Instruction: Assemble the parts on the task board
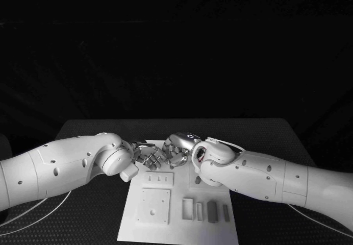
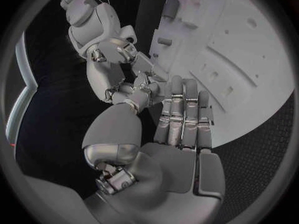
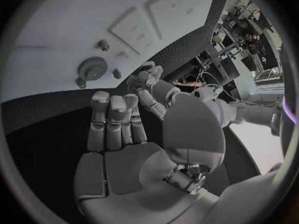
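1. Black table (image 1: 96, 133): wide, dark, textured top under both arms.
2. Task board (image 1: 176, 229): white plate in the middle of the table, reaching from under the hands to the near edge; carries a square raised plate (image 1: 155, 205) on its left half, with a smaller raised plate (image 1: 158, 178) beyond it.
3. Left arm (image 1: 51, 168): enters from the left, ends over the far end of the board.
4. Right arm (image 1: 272, 178): enters from the right, crosses the board's far right part, hides some of it.
5. Left hand (image 1: 147, 156): over the board's far edge, fingers lying together and stretched toward the other hand, thumb tip meeting the other hand's fingertips; whether anything sits pinched there cannot be told.
6. Right hand (image 1: 179, 152): just beside the left hand, fingers side by side and bent, thumb reaching to the left hand's fingers; grip cannot be told.
7. Parts (image 1: 205, 210): grey upright blocks in a row on the board's near right part, close together, well apart from both hands.
8. Gear (image 3: 93, 68): small toothed wheel lying on the board, with small pegs (image 3: 103, 45) near it.
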Robot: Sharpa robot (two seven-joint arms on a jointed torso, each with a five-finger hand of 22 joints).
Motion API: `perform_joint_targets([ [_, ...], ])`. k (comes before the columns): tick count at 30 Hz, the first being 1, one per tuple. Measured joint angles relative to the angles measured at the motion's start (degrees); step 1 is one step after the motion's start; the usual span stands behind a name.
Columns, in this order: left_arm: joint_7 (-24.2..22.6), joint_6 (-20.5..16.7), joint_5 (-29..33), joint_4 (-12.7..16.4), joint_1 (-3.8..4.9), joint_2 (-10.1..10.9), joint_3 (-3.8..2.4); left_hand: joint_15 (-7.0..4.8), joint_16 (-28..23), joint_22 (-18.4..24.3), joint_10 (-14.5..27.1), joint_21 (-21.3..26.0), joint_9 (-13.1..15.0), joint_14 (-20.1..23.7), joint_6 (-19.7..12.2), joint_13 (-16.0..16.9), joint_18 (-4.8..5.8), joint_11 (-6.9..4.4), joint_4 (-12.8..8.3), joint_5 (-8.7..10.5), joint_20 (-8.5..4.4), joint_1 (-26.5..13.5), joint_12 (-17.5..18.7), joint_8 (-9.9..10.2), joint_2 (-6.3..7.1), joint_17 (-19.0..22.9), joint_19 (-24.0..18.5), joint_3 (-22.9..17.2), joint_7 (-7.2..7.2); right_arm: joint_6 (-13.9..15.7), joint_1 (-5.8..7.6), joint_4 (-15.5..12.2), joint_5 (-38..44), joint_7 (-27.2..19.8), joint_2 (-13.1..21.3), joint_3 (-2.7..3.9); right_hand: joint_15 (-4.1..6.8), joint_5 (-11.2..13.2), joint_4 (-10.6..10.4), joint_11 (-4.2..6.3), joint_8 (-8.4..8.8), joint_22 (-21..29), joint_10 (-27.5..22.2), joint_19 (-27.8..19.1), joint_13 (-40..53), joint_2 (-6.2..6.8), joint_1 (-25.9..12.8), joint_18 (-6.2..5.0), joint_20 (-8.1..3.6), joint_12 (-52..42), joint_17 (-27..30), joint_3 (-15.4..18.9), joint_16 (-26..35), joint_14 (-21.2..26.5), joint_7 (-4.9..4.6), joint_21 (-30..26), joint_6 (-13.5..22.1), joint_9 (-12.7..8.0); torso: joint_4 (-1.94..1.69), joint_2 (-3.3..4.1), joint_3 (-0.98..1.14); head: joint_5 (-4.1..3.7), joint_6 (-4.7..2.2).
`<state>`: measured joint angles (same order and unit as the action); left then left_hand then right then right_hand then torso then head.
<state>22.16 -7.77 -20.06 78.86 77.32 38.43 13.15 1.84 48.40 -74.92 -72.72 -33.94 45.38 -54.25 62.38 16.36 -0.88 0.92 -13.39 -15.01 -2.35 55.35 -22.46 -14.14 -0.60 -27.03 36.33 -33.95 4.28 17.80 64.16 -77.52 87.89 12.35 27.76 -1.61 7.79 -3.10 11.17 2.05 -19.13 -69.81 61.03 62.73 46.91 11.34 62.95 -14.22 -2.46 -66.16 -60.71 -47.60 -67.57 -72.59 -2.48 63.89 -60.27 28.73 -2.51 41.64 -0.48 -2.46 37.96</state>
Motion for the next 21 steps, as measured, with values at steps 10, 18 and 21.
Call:
perform_joint_targets([
  [10, 0.4, -0.3, 0.0, 0.1, -0.01, 0.0, 0.03, 1.03, -0.5, 0.0, 1.5, 0.0, -0.7, 1.0, -1.9, -0.6, 0.00, 1.46, 2.2, 3.05, 0.28, -2.3, 1.2, 1.9, 2.38, 0.5, -1.0, 0.6, 1.16, 0.0, -0.02, 0.0, -0.6, 0.1, 0.0, 0.00, 0.09, 0.1, 0.3, 0.21, 0.00, 0.0, 0.2, 0.2, 0.0, -0.29, -0.3, 0.00, -0.20, 0.0, 0.0, 0.0, -0.2, -0.1, 0.00, 0.0, 0.0, 0.0, 0.01, 0.01, 0.00, 0.05, -0.01],
  [18, 0.6, -0.8, -0.1, 0.1, 0.01, 0.0, 0.01, 1.54, -1.1, 0.0, 2.5, 0.0, -1.9, 1.5, -3.2, -0.9, 0.00, 2.08, 4.1, 6.94, 0.51, -3.4, 1.8, 3.2, 4.84, 0.8, -1.6, 0.9, 1.93, -0.1, -0.07, -0.1, -0.8, 0.0, -0.1, -0.02, 0.16, 0.2, 0.5, 0.21, 0.00, 0.0, 0.2, 0.3, 0.0, -0.28, -0.3, 0.00, -0.12, 0.0, 0.0, 0.0, -0.2, -0.2, 0.00, 0.0, 0.0, 0.0, 0.00, 0.01, 0.00, -0.01, 0.05],
  [21, 0.7, -0.9, -0.1, 0.1, 0.02, 0.0, 0.00, 1.75, -1.2, 0.0, 2.8, 0.0, -2.2, 1.8, -3.5, -1.0, 0.00, 2.15, 4.4, 7.50, 0.51, -3.4, 2.1, 3.5, 5.31, 0.8, -1.7, 0.8, 2.17, -0.1, -0.07, -0.1, -0.9, 0.0, -0.1, -0.02, 0.10, 0.3, 0.5, 0.21, 0.00, 0.0, 0.2, 0.3, 0.0, -0.27, -0.3, 0.00, -0.11, 0.0, 0.0, 0.1, -0.2, -0.3, 0.00, 0.0, 0.0, 0.0, 0.00, 0.01, 0.00, -0.03, 0.05],
])
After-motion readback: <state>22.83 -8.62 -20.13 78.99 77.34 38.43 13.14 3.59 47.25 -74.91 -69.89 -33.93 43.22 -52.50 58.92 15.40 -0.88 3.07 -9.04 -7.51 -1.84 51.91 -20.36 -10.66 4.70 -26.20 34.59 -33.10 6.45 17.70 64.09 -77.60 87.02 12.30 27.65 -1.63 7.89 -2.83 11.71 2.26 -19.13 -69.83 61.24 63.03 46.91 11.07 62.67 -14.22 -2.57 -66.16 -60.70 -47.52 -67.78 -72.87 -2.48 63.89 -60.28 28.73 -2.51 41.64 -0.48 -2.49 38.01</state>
